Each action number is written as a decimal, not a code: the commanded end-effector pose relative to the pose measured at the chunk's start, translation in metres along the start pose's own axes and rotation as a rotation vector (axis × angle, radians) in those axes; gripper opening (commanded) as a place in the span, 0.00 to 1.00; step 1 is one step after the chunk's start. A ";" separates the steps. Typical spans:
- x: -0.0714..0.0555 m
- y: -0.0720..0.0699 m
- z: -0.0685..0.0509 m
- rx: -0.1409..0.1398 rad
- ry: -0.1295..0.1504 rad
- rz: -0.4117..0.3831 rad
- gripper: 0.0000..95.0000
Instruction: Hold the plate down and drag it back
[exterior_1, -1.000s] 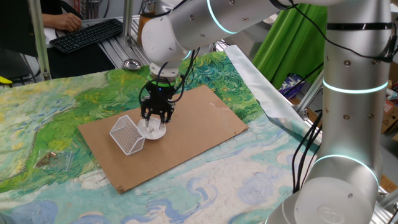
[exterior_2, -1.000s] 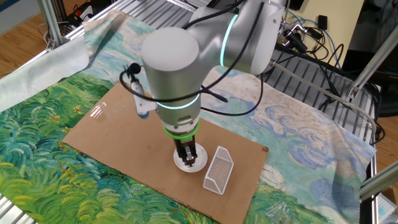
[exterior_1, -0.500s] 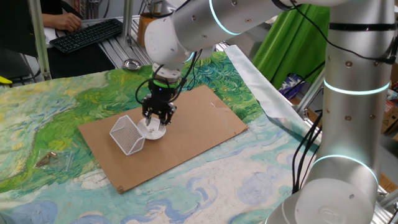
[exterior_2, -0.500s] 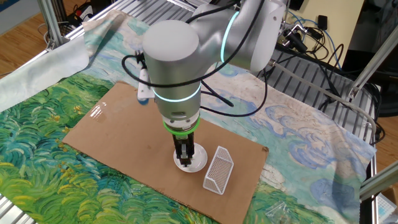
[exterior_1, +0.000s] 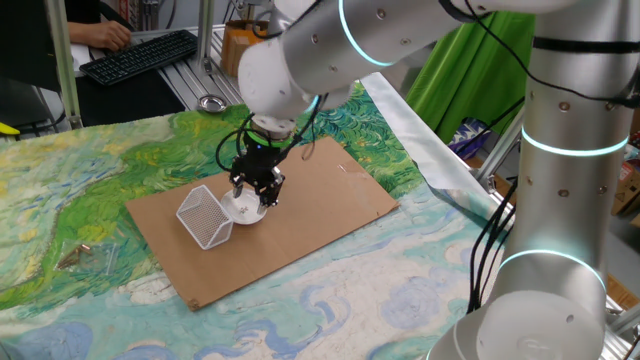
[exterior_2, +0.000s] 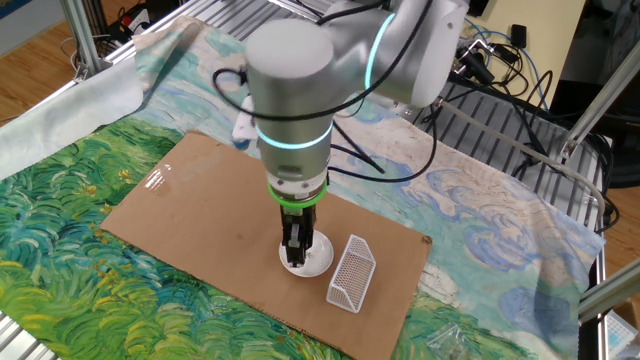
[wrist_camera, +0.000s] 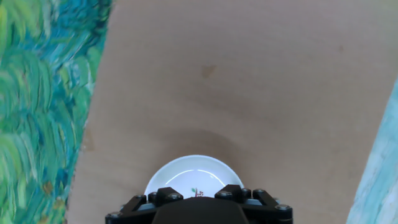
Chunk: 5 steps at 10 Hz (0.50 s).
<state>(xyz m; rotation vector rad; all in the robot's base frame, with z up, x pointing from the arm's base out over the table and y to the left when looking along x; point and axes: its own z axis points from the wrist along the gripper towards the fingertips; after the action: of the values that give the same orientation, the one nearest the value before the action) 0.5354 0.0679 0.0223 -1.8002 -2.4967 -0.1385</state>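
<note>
My gripper (exterior_2: 295, 262) sits over the plate (exterior_2: 315, 262) at lower centre; I cannot tell its opening. If I press off-centre, the plate may tip or nudge the basket (exterior_2: 349, 273).

Bright, even overhead light; sharp throughout. Soft shadow above the plate (wrist_camera: 194, 178) on the cardboard (wrist_camera: 249, 81); faint glare on its glaze.

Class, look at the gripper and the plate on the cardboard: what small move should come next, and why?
Probably keep turning and opening the gripper over the plate: the gripper appears to hover just above the dish, with the wire basket close beside it.
</note>
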 end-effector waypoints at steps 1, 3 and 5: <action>0.000 0.001 0.001 -0.019 -0.002 0.063 0.60; 0.000 0.001 0.001 -0.027 0.005 0.097 0.60; 0.000 0.001 0.001 -0.029 0.010 0.109 0.60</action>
<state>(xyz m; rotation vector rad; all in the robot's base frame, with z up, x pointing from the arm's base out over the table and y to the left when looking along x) 0.5351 0.0678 0.0220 -1.9375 -2.3940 -0.1780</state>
